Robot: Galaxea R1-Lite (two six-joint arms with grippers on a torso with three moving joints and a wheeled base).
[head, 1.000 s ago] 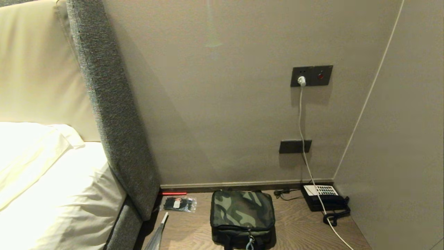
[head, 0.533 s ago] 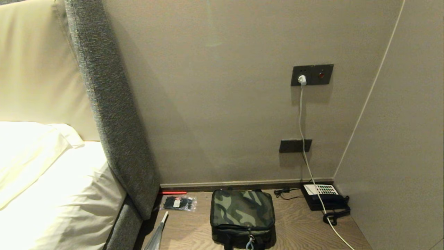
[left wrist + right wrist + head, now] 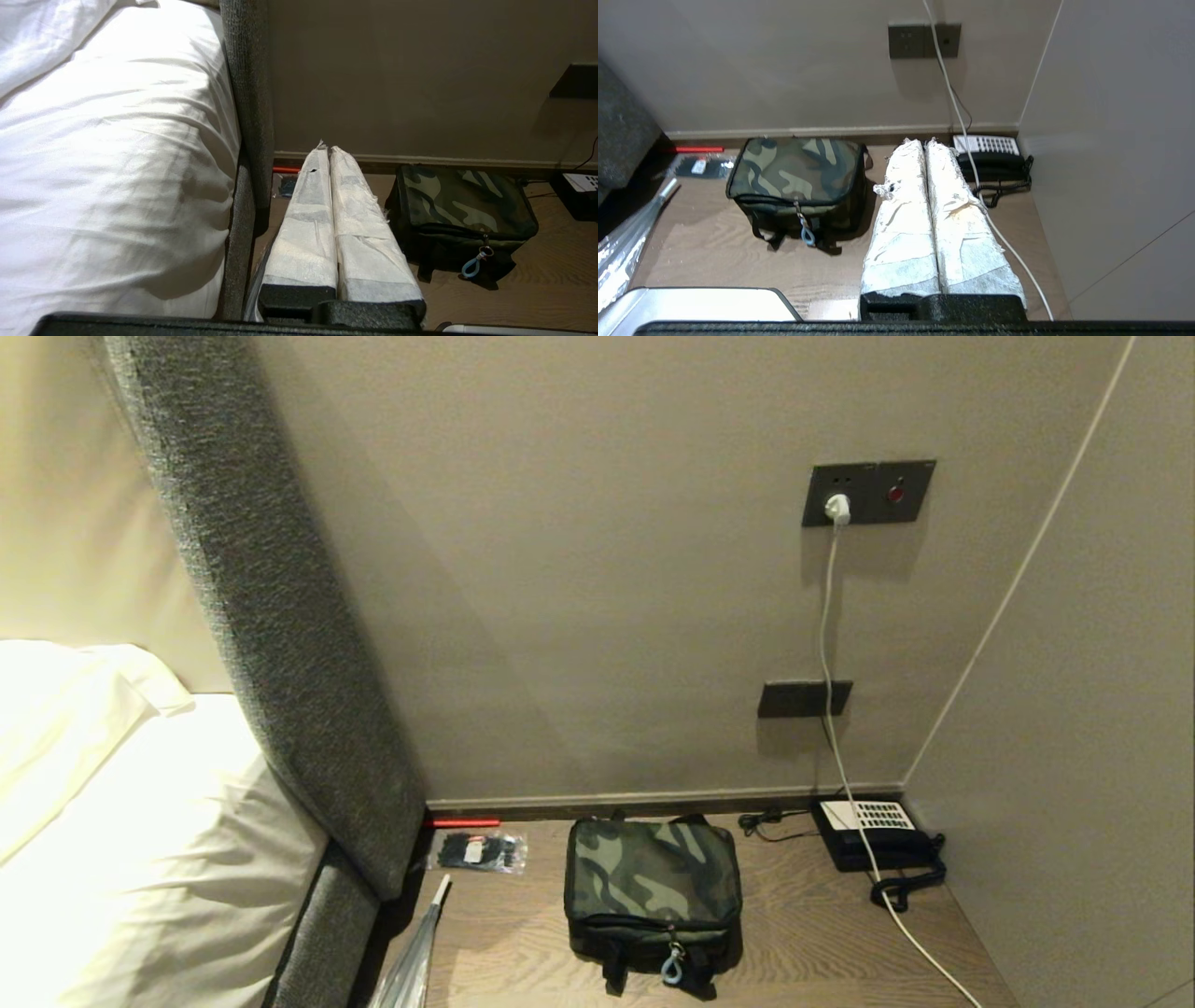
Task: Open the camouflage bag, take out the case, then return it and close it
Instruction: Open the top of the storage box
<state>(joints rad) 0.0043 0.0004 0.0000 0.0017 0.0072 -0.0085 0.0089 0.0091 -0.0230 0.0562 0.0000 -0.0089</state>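
On the wooden floor [image 3: 822, 943] beside the bed [image 3: 140, 859], against the wall: camouflage bag [image 3: 652, 887] sits flat, zipper run fully round, blue pull loop [image 3: 671, 973] hanging at its near face. Bag unopened; the case is not visible, presumably inside. Left claw [image 3: 328, 149] pressed together, empty, hanging short of the bag near the bed edge. Right claw [image 3: 924, 142] likewise pressed together, empty, between bag and telephone [image 3: 878, 845]. Neither touches the bag. Judgement: nothing done yet; unzip, lift out, return, rezip all remain.
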